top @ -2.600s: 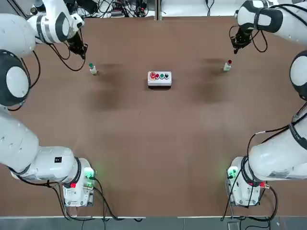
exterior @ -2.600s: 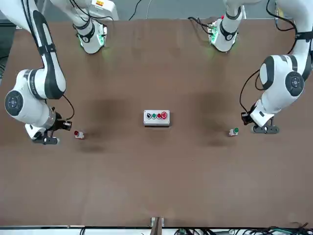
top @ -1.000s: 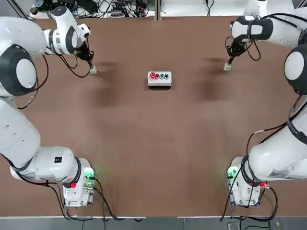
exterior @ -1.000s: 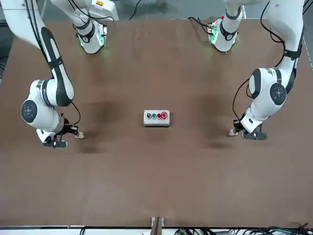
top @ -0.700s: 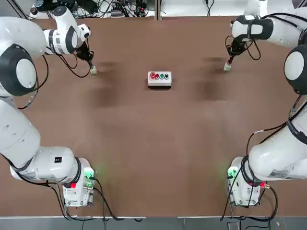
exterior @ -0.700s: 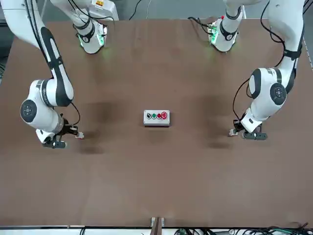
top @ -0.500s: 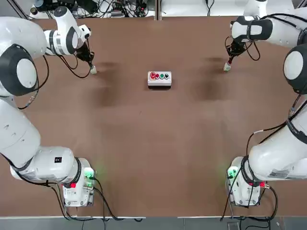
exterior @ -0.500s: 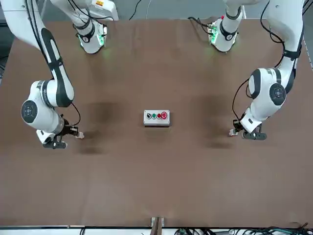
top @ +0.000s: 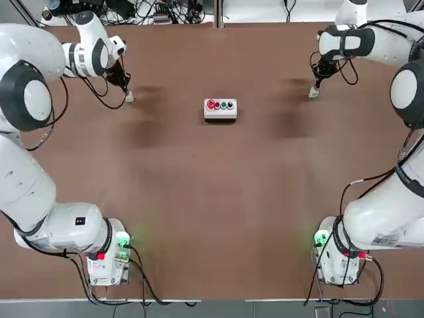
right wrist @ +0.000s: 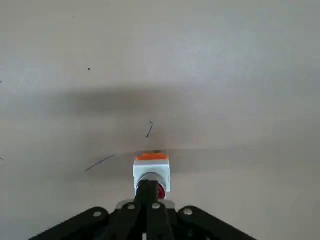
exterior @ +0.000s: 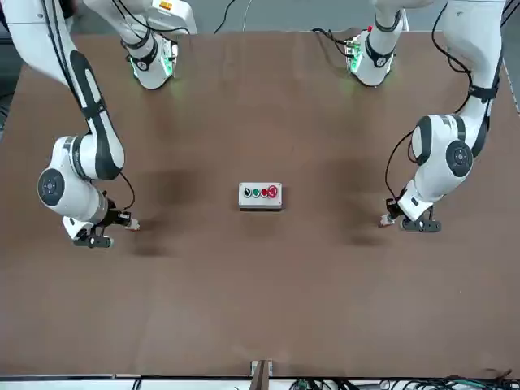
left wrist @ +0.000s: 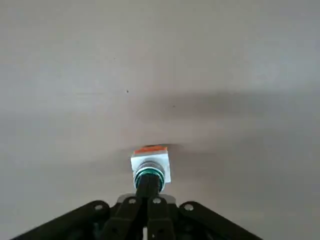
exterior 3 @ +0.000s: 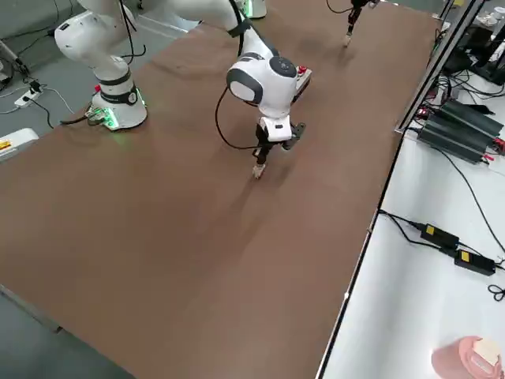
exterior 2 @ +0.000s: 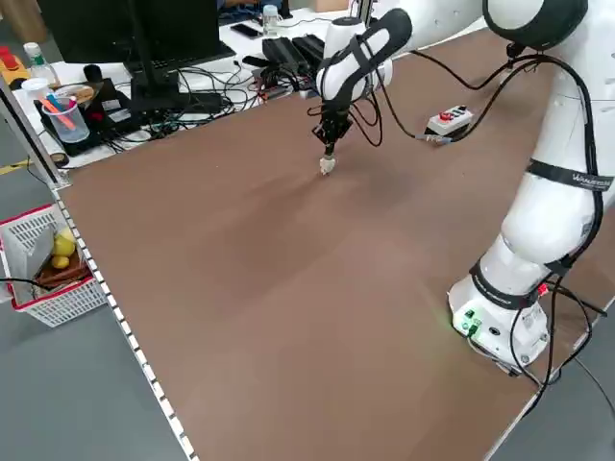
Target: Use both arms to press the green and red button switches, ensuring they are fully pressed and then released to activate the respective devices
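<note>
The green button switch [left wrist: 150, 165] stands on its pale base at the table's far left [top: 129, 98]. My left gripper [left wrist: 148, 187] is shut, and its joined fingertips rest on the green cap. The red button switch [right wrist: 151, 172] stands at the far right [top: 313, 93]. There my right gripper [right wrist: 148, 189], also shut, presses its tip on the red cap. In the front view the right gripper [exterior: 122, 219] meets the red switch [exterior: 130, 225] at picture left. The left gripper [exterior: 394, 213] meets the green switch [exterior: 386, 220] at picture right.
A white rectangular box [top: 220, 108] with a row of red, green and dark buttons lies between the two switches, far from both grippers. Cables, a monitor and desk clutter [exterior 2: 144, 86] line the table's far edge. A red-rimmed basket [exterior 2: 48, 264] stands off the table.
Since the earliest frames both grippers have come in from beside the switches onto their caps. Over the last second they stay there with only slight arm shifts.
</note>
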### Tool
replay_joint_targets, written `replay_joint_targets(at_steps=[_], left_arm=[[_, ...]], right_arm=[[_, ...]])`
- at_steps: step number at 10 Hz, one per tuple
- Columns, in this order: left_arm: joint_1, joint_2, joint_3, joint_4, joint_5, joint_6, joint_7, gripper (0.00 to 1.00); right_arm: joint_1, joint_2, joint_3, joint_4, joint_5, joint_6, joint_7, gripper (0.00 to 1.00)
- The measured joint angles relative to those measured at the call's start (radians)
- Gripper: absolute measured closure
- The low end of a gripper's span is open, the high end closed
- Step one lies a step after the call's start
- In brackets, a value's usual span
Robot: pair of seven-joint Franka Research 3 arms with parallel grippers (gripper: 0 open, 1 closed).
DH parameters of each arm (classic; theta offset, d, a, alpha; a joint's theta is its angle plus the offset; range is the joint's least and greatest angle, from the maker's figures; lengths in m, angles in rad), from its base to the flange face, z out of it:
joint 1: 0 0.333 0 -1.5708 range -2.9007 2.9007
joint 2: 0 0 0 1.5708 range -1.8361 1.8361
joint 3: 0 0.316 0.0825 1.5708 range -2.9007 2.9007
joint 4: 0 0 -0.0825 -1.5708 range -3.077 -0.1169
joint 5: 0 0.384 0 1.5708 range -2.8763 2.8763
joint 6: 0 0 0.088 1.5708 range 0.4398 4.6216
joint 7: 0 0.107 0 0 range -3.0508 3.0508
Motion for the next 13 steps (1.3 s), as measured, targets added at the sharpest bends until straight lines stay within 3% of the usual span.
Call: replay_joint_targets(at_steps=[13], left_arm=[[0.001,0.009,0.0,0.001,0.0,0.018,0.0,0.99]], right_arm=[[-0.008,0.001,0.003,-0.014,-0.003,0.033,0.0,0.99]])
